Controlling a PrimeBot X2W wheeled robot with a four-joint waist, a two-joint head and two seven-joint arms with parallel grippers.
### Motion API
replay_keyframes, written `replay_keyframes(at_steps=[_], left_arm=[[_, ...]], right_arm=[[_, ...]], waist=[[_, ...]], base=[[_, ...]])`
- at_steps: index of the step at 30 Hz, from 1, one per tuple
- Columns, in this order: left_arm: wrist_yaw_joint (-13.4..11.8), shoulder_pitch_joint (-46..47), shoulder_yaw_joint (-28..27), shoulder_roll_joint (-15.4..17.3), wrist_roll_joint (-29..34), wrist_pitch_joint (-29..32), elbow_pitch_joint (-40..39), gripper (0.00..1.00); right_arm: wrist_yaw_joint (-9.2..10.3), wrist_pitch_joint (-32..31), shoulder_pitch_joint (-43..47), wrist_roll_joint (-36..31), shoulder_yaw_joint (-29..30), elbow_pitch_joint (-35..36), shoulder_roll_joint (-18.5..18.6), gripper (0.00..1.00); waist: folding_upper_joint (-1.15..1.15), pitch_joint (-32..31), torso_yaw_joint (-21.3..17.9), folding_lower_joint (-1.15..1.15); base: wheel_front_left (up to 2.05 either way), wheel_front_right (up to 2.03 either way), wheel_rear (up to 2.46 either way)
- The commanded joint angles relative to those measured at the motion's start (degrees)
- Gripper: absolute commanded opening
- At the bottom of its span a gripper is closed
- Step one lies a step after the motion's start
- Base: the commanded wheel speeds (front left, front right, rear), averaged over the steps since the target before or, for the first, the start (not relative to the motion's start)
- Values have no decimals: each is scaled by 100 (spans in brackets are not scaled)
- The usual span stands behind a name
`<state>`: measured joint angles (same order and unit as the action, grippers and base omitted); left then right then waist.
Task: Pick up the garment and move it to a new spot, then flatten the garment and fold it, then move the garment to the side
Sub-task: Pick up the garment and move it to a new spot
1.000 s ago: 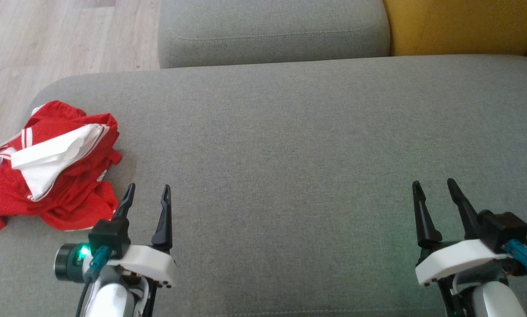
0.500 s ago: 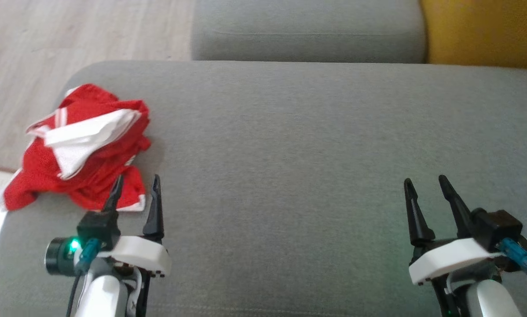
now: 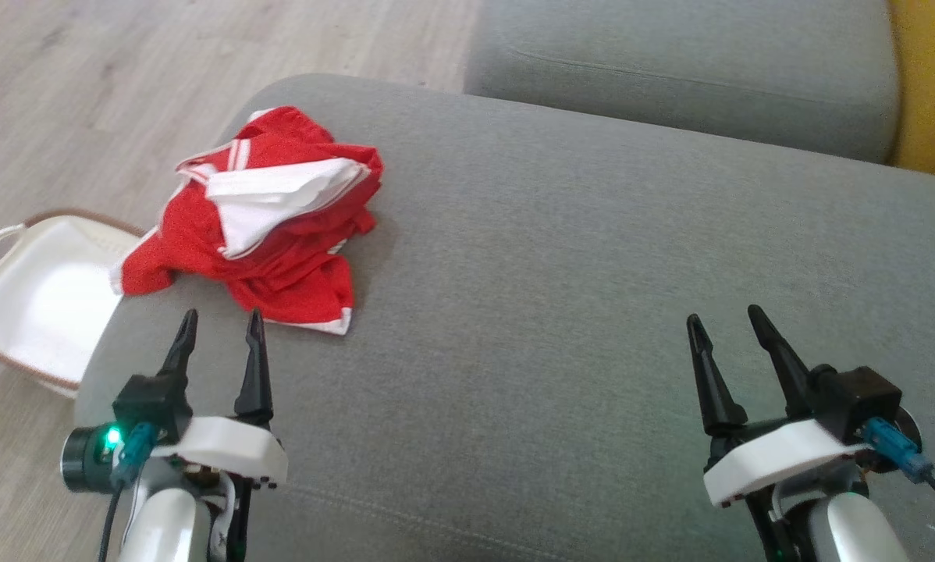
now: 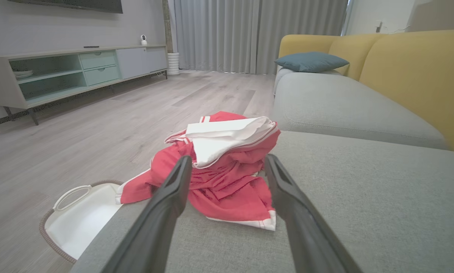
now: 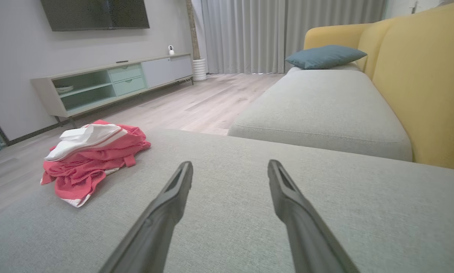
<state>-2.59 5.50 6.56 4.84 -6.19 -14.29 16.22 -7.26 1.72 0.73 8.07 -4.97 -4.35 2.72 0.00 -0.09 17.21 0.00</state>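
Lining up the pick: left end effector (image 3: pixel 222 315) hovers just short of the garment (image 3: pixel 268 215), fingers parted, empty; right end effector (image 3: pixel 724 314) same, well apart over a bare stretch of the sofa cushion (image 3: pixel 553 328). Garment lies crumpled at the cushion's far left corner, one flap overhanging the left edge by a basket (image 3: pixel 30 304). Likely light, limp, drapey; I'd pinch the bunched middle, not the hem.
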Motion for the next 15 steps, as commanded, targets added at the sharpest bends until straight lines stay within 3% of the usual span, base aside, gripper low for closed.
replay_keyframes(at_steps=[1,15], left_arm=[[-39,224,-214,94,-16,-71,-221,100],[-46,231,-276,42,-23,-71,-247,100]], right_arm=[[-23,-24,-195,4,-132,243,24,100],[-23,-157,-179,61,-144,396,46,100]], waist=[[0,-4,143,0],[0,105,268,0]], base=[[0,0,0],[0,0,0]])
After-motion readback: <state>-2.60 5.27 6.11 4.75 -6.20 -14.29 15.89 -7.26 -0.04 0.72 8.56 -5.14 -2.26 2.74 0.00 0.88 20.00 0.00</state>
